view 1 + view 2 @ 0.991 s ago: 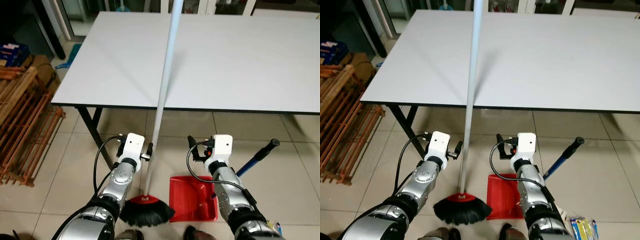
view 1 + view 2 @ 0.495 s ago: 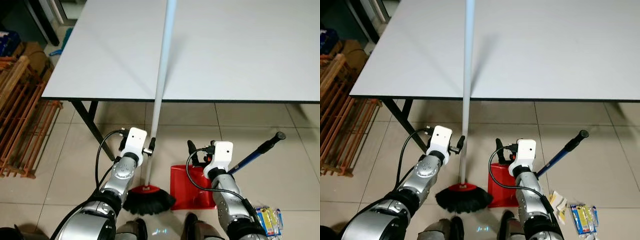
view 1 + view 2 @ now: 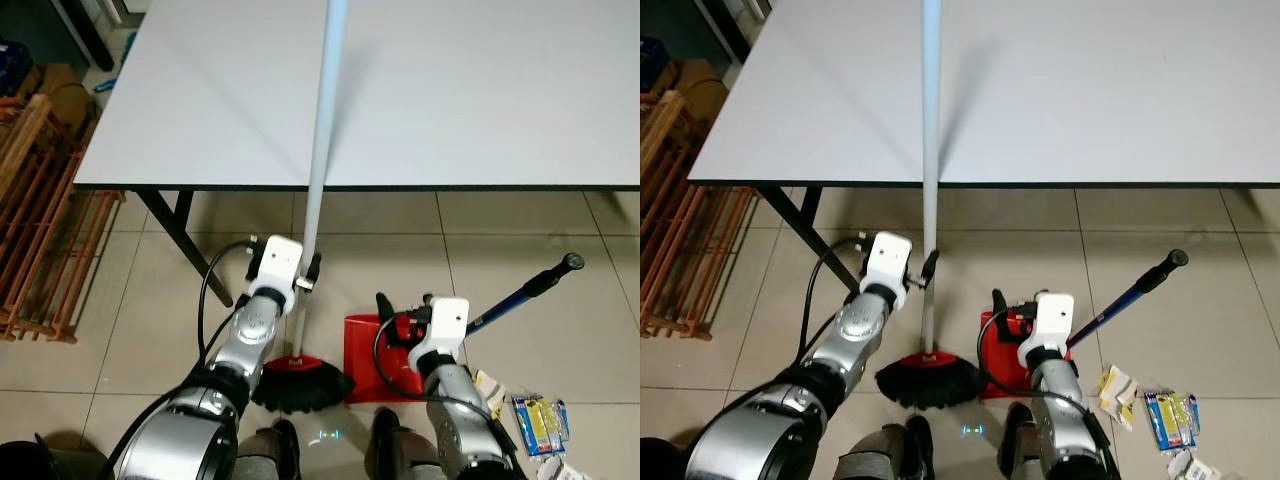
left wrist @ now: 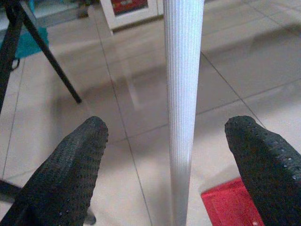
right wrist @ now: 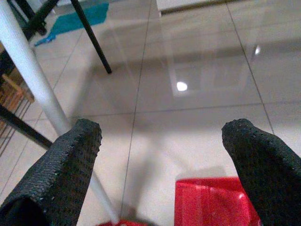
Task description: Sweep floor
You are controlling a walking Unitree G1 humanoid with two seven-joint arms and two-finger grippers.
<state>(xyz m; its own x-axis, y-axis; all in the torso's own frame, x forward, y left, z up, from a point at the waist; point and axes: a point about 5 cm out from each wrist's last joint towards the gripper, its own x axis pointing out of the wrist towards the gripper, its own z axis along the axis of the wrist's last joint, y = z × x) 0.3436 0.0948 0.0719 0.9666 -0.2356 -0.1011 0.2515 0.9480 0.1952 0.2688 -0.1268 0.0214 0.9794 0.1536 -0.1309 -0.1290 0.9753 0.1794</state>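
Note:
A broom stands on the tiled floor, its pale pole (image 3: 318, 170) leaning up past the white table's edge. Its black bristle head (image 3: 300, 385) with a red cap rests in front of my feet. My left gripper (image 3: 308, 272) is low on the pole and open. In the left wrist view the pole (image 4: 182, 94) stands between the two spread fingers (image 4: 80, 160), touching neither. A red dustpan (image 3: 372, 355) lies right of the bristles, its blue handle (image 3: 525, 292) angled up to the right. My right gripper (image 3: 392, 318) hangs open above the dustpan (image 5: 216, 202).
The white table (image 3: 200, 120) spans the far side, with black folding legs (image 3: 185, 240) at its left end. Wooden racks (image 3: 40, 230) lean at the far left. Wrappers and paper litter (image 3: 530, 420) lie on the tiles at the lower right.
The whole picture has shifted as the camera tipped down and nearer, bringing the litter at the lower right into view. The left gripper is still open around the pole; the broom stands as before.

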